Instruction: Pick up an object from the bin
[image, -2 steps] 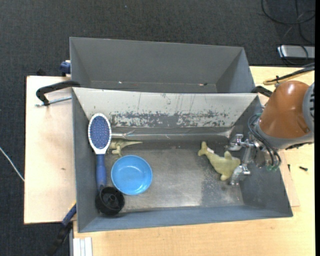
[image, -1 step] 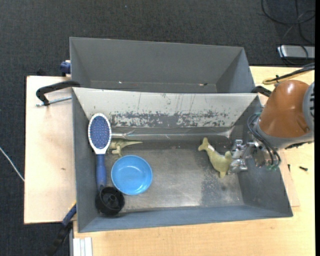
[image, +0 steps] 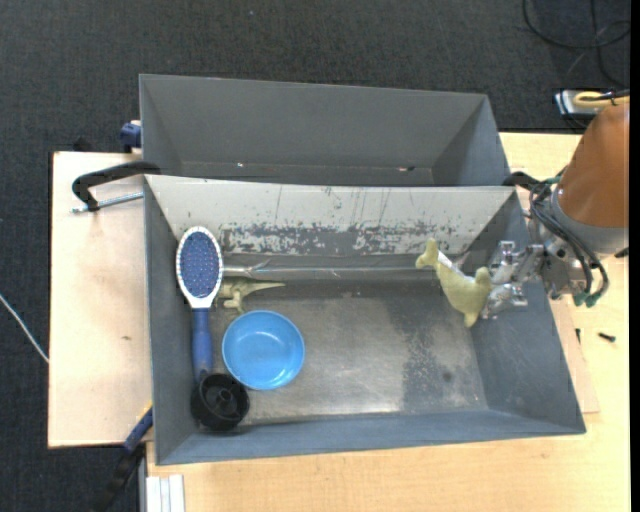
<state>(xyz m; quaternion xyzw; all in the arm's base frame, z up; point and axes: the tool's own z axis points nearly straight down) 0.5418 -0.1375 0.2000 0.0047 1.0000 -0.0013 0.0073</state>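
My gripper reaches in over the bin's right wall, near the back right corner. Its fingers are shut on the right end of a pale yellow-green rubbery toy figure. The figure sticks out to the left of the fingers, with a thin tail-like tip pointing up and left toward the back wall. It seems to hang just above the bin floor.
On the left side lie a blue hairbrush with a white rim, a blue bowl and a black round cap at the front left corner. A small pale green toy lies beside the brush.
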